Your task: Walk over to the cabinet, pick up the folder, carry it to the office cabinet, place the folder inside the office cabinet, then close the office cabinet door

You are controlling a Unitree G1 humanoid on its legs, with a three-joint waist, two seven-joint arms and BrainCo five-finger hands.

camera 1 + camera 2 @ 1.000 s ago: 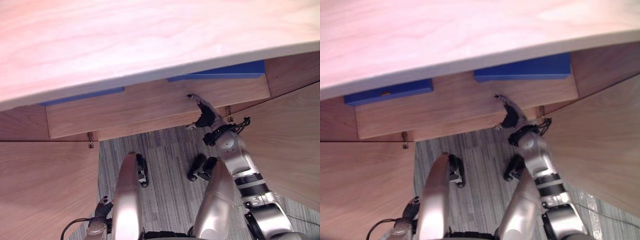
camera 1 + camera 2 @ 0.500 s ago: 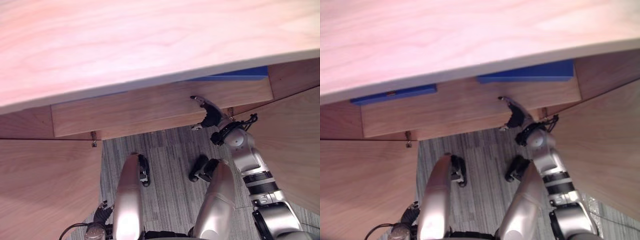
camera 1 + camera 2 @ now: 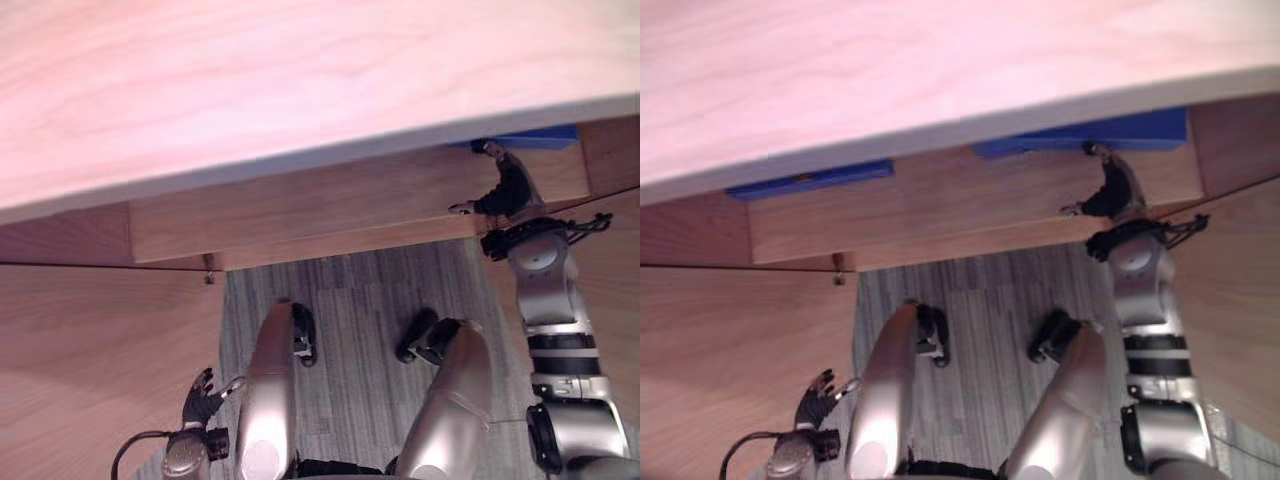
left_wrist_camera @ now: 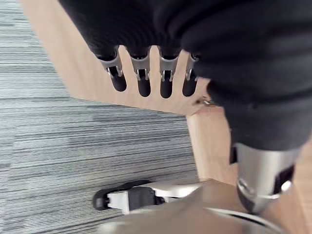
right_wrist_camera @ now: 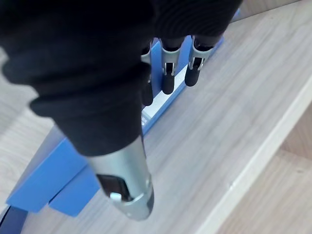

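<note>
Left hand (image 3: 820, 398), lower left, hangs over carpet (image 3: 350, 325), fingers (image 4: 143, 80) straight, empty. Further in, upper right: right hand (image 3: 508, 190) on shelf (image 3: 300, 210), fingers (image 5: 168, 78) straight over blue folder (image 5: 53, 175), nothing clasped. Folder flat under cabinet top (image 3: 250, 80). Probably stiff, light, slick; pinch the near edge. Right wrist view adds its pale label strip (image 5: 163, 102); right eye view a second blue folder (image 3: 810, 178), upper left.

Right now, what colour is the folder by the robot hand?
The folder is blue; right wrist view.
</note>
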